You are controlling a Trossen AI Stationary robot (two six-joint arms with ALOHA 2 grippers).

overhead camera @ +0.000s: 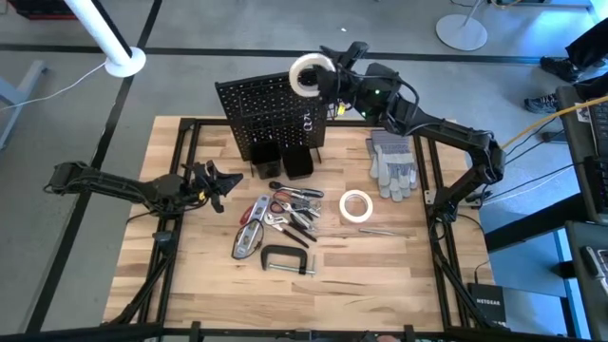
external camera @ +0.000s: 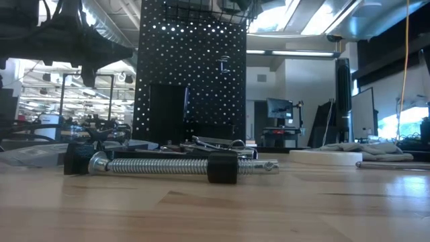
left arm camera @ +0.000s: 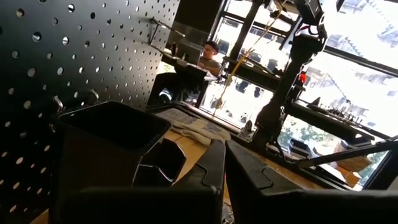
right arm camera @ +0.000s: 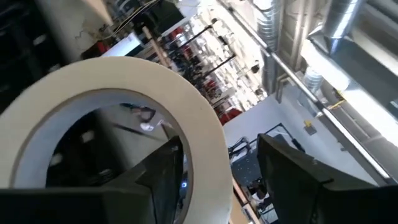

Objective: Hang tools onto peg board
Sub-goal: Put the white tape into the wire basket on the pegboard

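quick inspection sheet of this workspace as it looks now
surface: wooden table, bare at the near edge
job's things: peg board upright at the back; one tape roll at its top by the right tool; second tape roll, pliers, C-clamp on the table
clutter: grey gloves right of the board
grippers: right tool open, one finger inside the top roll; left tool shut, empty, left of the bins
cables: yellow cable off the table's right
surroundings: person seated behind the table
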